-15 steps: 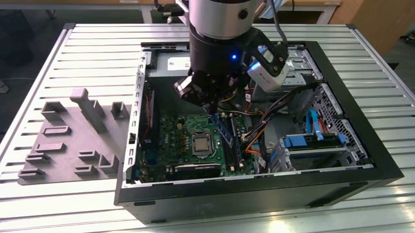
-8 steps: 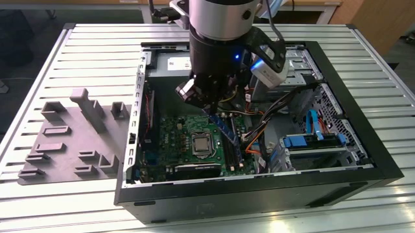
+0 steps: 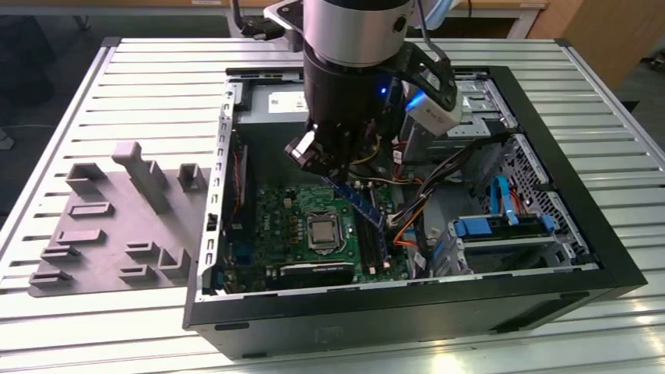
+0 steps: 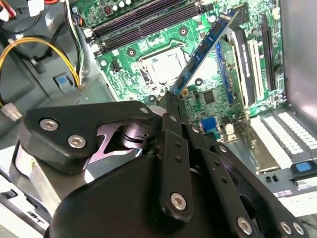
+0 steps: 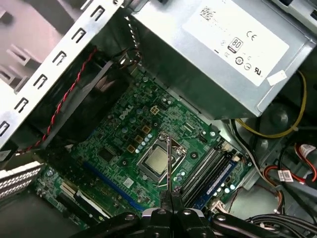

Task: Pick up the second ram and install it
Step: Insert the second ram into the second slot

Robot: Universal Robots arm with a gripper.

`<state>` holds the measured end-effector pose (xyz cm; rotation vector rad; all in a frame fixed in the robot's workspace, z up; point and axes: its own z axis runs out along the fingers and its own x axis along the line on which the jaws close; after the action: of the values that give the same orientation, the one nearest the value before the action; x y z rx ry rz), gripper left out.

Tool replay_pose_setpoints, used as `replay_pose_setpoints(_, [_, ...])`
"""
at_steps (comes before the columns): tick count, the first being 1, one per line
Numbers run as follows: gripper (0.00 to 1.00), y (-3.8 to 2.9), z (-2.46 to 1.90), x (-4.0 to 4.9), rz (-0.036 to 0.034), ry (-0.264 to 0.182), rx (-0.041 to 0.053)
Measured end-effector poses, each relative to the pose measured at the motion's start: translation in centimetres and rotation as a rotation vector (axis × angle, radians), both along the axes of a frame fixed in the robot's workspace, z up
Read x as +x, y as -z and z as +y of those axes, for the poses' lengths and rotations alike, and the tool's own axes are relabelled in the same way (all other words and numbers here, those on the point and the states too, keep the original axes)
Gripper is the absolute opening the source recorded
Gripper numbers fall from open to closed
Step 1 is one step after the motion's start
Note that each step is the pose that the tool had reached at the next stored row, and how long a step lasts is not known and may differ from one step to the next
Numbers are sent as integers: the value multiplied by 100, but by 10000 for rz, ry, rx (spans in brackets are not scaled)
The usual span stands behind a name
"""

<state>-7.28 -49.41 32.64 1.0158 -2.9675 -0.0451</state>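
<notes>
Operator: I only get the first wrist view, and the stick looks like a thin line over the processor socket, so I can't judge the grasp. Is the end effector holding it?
Observer: Yes. In the second wrist view the end effector is shut on one end of the second ram, and the stick's flat blue face shows.
Operator: Is it level with the board?
Observer: No. In the exterior view it slants over the green motherboard, inside the open case.
</notes>
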Motion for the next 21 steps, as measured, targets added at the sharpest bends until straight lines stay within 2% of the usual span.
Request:
replay_pose_setpoints(5, [11,6,0,0,-1,827,2])
replay_pose_setpoints(6, [11,7,1,0,-2,1223,2])
replay_pose_setpoints(8, [11,10,0,0,-1,1535,0])
replay_pose_setpoints(15, [11,11,0,0,-2,1615,1])
replay_pose_setpoints(20, [11,18,0,0,-1,2316,0])
replay_pose_setpoints(21, [11,18,0,1,-1,2325,1])
